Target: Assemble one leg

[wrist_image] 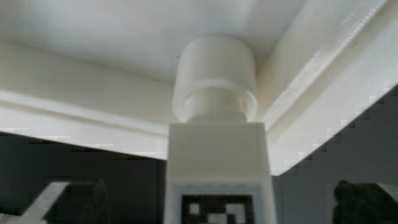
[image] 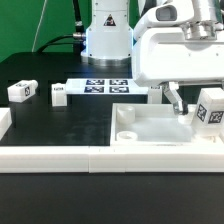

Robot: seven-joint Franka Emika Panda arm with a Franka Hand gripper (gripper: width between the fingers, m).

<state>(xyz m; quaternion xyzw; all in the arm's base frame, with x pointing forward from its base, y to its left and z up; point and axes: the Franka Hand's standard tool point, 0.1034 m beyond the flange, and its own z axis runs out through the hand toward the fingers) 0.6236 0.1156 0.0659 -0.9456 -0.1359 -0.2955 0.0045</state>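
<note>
A leg (image: 209, 109), a stubby white post with a black-and-white tag, stands slightly tilted at the large white tray's (image: 150, 128) corner on the exterior view's right. In the wrist view the leg (wrist_image: 219, 110) points its round end into the tray's inner corner (wrist_image: 107, 70). My gripper (image: 203, 106) straddles the leg. One dark finger (image: 178, 101) shows beside it; the other is hidden. In the wrist view my gripper (wrist_image: 206, 200) has fingers (wrist_image: 43, 201) standing apart from the leg, with gaps on both sides. It is open.
Two more tagged legs (image: 22, 91) (image: 58, 94) lie on the black table at the exterior view's left. The marker board (image: 105, 86) lies in front of the robot base. A low white wall (image: 60, 158) runs along the front edge.
</note>
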